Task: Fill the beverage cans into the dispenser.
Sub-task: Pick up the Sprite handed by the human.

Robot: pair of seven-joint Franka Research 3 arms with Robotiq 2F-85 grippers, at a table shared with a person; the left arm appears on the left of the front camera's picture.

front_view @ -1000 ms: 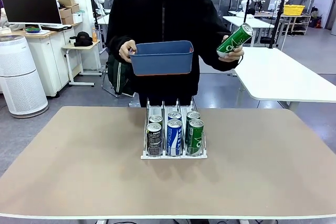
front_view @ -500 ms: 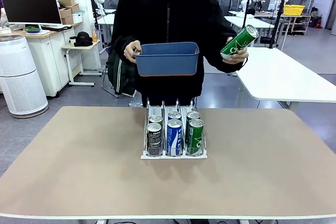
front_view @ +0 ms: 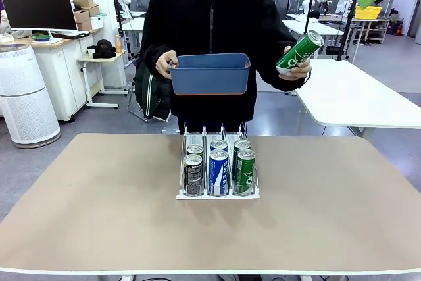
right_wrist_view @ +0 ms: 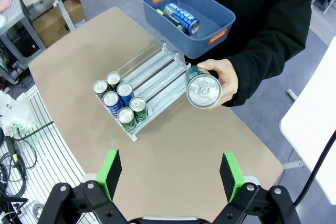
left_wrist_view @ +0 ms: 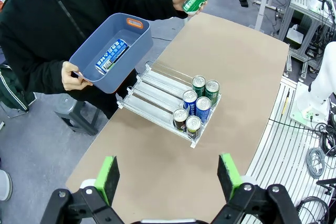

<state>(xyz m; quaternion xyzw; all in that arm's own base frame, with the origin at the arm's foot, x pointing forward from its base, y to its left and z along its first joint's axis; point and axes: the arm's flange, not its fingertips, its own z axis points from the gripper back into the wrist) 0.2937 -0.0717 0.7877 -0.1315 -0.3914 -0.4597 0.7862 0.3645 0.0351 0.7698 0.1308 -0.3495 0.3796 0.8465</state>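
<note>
**Dispenser** (front_view: 217, 196) at the centre of the front view, standing midway along the counter (front_view: 99, 202). Its rear end reaches the far counter edge, with open surface to picture left and right. Six beverage cans (front_view: 218, 170) crowd its near end, two per lane: black, blue, green. The rear lane lengths lie open. Beyond the far edge, a person's hand (front_view: 299, 67) holds a tilted green can (front_view: 300, 51). The other hand (front_view: 164, 64) holds a blue bin (front_view: 210, 74) containing a blue can (left_wrist_view: 111, 56). Left gripper (left_wrist_view: 169, 174) and right gripper (right_wrist_view: 171, 174): fingers spread wide, holding nothing, high above the counter.
</note>
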